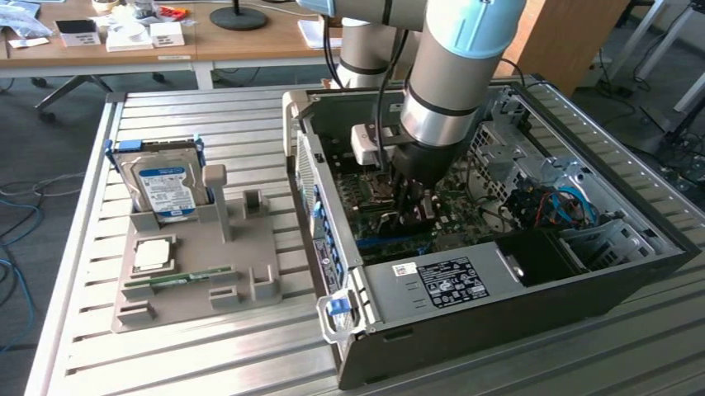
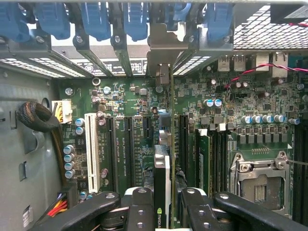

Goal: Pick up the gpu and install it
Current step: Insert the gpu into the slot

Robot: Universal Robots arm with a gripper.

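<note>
Inside the open computer case (image 1: 496,305), which lies on its side toward the bench (image 1: 220,115) edge at the exterior view's right, the gripper (image 1: 414,206) reaches down over the motherboard (image 2: 125,134). In the wrist view the gripper (image 2: 166,209) is clamped on the gpu (image 2: 162,178), one black finger (image 2: 139,207) pressed against each flat face. The card stands on its long edge, seen edge-on, with a small green logo on its dark side close to the fingers.

The gpu runs along the row of long expansion slots, between the white slot (image 2: 91,151) and the upright memory modules (image 2: 204,159). Its silvery end bracket (image 2: 161,62) reaches the case's rear wall, under the row of blue latches (image 2: 96,19). Whether its lower edge sits in a slot or just above one cannot be told. The metal-framed processor socket (image 2: 260,183) lies beyond the memory modules, and a black sleeved cable bundle (image 2: 36,118) curves along the board's opposite edge.

Toward the bench edge at the exterior view's left sits a grey fixture tray (image 1: 187,280), well apart from the gripper. On it a hard drive (image 1: 165,186) with a blue-white label stands upright at the far end, a square processor chip (image 1: 152,254) lies flat, and a narrow green memory stick (image 1: 177,280) lies just beside the chip.
</note>
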